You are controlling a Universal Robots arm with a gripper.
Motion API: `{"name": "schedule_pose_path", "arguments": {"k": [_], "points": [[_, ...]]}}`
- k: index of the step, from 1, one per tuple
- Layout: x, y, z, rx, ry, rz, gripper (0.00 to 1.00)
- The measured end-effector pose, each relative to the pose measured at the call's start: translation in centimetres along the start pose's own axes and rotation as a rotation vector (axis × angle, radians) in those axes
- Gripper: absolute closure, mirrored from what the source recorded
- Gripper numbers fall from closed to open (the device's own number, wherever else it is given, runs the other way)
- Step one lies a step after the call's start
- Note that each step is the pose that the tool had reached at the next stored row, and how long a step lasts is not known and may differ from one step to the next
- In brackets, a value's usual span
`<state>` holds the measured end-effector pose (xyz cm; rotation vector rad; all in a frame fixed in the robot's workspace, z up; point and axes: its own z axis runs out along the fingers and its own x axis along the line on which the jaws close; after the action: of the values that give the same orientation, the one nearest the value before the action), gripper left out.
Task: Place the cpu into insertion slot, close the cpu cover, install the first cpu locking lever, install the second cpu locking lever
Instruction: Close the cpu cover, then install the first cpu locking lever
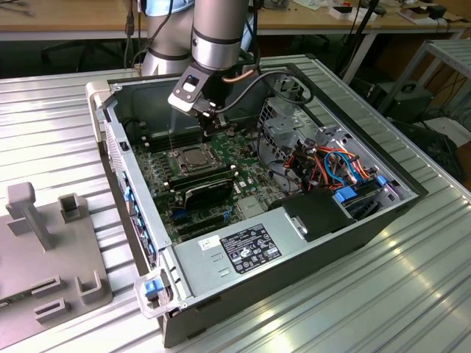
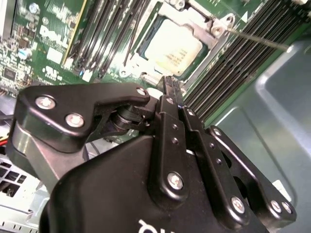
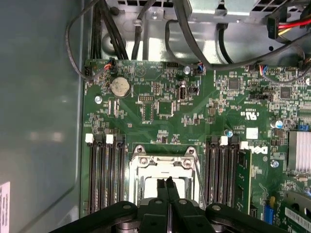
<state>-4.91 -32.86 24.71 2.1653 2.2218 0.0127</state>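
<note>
The cpu (image 2: 172, 48) lies flat in the insertion slot (image 3: 136, 171) on the green board, its silver top showing through the window of the cpu cover (image 2: 206, 29). The cover's metal frame lies down around the chip. A thin wire locking lever (image 2: 257, 39) sticks up and away from one corner of the socket; in the exterior view it stands as a fine rod (image 1: 171, 140) beside the socket. My gripper (image 2: 167, 83) hangs just above the socket's edge, fingers shut together with nothing between them. In the first wrist view the gripper (image 3: 168, 181) covers part of the cpu (image 3: 156, 184).
Long black memory slots (image 3: 104, 174) flank the socket on both sides. A black finned card (image 1: 210, 190) lies just in front of it. Cables and a drive cage (image 1: 335, 162) fill the case toward the exterior view's right. A grey fixture (image 1: 51, 243) sits outside the case.
</note>
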Motion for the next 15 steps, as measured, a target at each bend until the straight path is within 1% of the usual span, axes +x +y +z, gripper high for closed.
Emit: {"name": "schedule_pose_path", "arguments": {"k": [7,11,15], "points": [[0.03,-0.93,0.08,0.0,0.001,0.0,0.89],[0.03,-0.99,0.08,-0.0001,0.0028,0.0,0.89],[0.03,-0.99,0.08,-0.0001,0.0029,0.0,0.89]]}}
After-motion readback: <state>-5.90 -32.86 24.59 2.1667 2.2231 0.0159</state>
